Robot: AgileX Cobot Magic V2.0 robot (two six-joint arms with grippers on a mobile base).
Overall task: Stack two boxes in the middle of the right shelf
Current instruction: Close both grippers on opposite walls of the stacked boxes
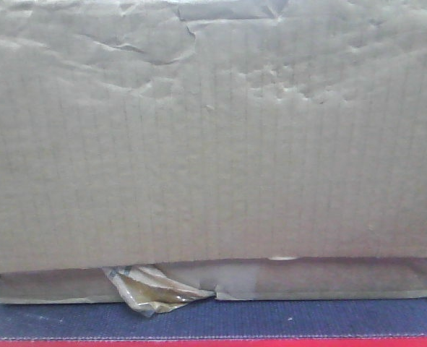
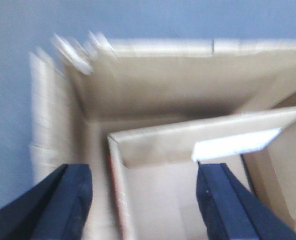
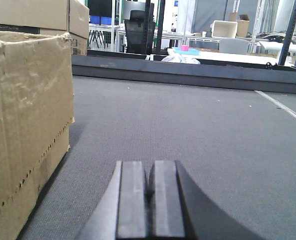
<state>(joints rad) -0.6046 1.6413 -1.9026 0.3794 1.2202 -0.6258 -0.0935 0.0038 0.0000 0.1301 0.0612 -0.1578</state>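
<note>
The tall, wide brown box [image 1: 213,144] fills the front view and rests on the shallow box [image 1: 329,280], whose curl of yellowish tape [image 1: 152,289] hangs at its front. The blurred left wrist view looks down into open cardboard [image 2: 153,85] with an inner wall [image 2: 198,137]. My left gripper [image 2: 145,200] is open, its dark fingers [image 2: 67,200] apart on either side of a cardboard edge [image 2: 118,190], touching nothing I can see. My right gripper [image 3: 149,200] is shut and empty, low over the carpet, right of a box side [image 3: 27,115]. The shelf is out of view.
The boxes stand on a blue carpeted platform [image 1: 307,318] with a red front edge [image 1: 213,343]. In the right wrist view a dark raised rim [image 3: 188,70] bounds the carpet at the far side. Another cardboard box [image 3: 37,15] stands behind at top left.
</note>
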